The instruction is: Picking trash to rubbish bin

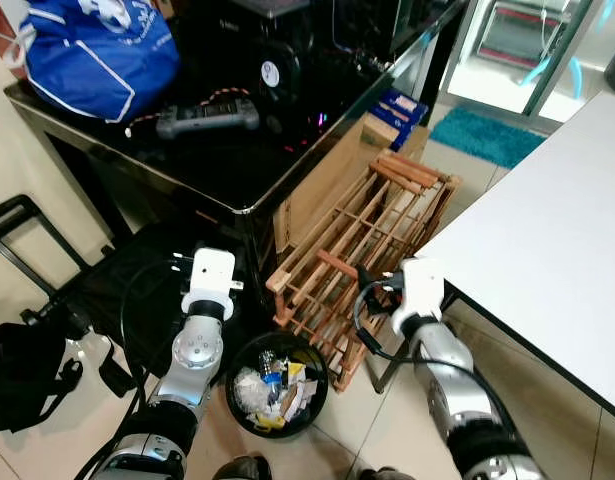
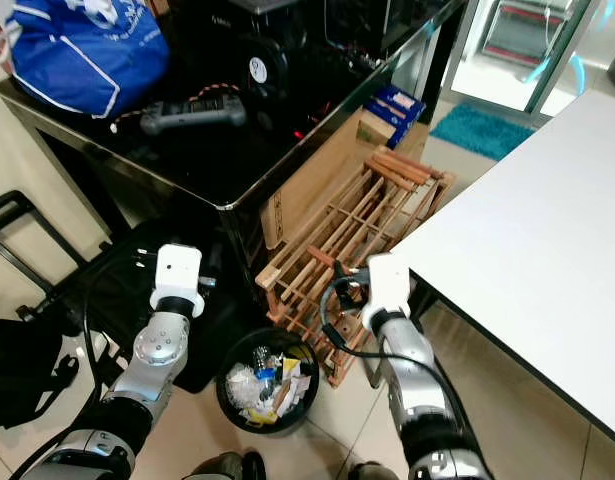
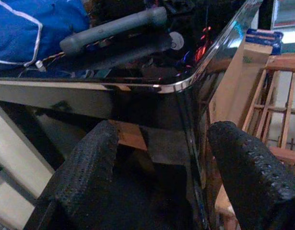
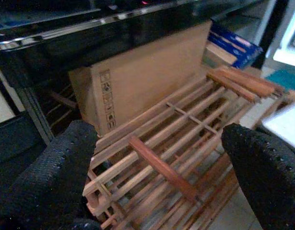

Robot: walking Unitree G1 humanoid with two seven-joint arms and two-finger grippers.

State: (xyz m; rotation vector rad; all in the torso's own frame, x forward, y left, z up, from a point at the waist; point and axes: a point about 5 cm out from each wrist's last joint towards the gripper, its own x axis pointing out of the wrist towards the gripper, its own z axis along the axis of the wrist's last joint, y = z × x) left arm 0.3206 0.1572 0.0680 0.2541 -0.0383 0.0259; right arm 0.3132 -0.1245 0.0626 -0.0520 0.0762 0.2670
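Apparently between pickups: both the left gripper and right gripper hang spread and empty by the black table and wooden rack; next, locate more trash.

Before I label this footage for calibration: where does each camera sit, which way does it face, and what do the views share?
Left eye view: on the head, looking down at the rubbish bin; both silver arms show.
Right eye view: the stereo twin, same scene.
Left wrist view: along the open left gripper at the black table corner.
Right wrist view: along the open right gripper at the wooden rack and cardboard box.
Shared: rack, box and table appear in head and wrist views.
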